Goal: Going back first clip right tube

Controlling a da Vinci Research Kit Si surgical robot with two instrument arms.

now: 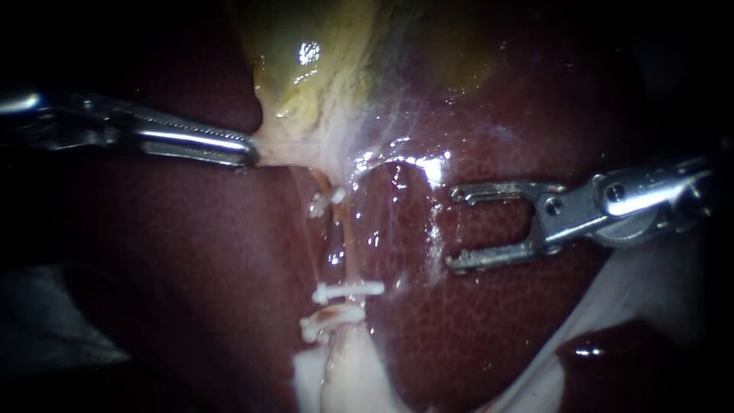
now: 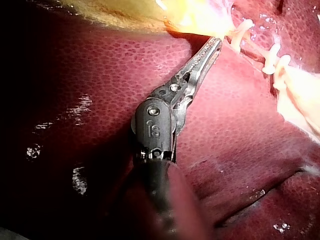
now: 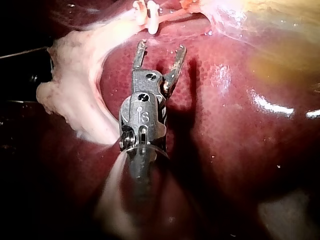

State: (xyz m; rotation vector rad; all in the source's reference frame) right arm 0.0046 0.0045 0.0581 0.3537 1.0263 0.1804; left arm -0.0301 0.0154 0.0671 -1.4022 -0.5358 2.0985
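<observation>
Two instruments sit nearest us in the endoscope view. Our right instrument (image 1: 453,228) comes in from the right, shaft approx. horiz., jaws spread wide and pointing left toward the tube. Nothing lies btwn them, only liver (image 1: 191,268) shows through the gap, and they stand clear to the right of the clips. Our left instrument (image 1: 251,153) comes in from the left, jaws pointing right and clamped together on the pale lower edge of the gallbladder (image 1: 306,61), which tents toward the tip. Next back is the tube (image 1: 342,252), a thin pale-orange strand lying on the liver. Its long axis is vert. in this view, running from the gallbladder's neck down to a pale tissue mass (image 1: 344,375) at the lower edge. We count three white clips across it. The upper clip (image 1: 327,200) sits just below the neck, near the left jaws' tip, too small to read its lie. The middle clip (image 1: 348,289) lies crosswise, long axis approx. horiz., one end sticking out to the right. The lower clip (image 1: 330,317) sits just beneath it, tilted, right end higher. We can't tell which tube counts as the right one. Farthest back, the yellow-green gallbladder rises over dark red liver.
</observation>
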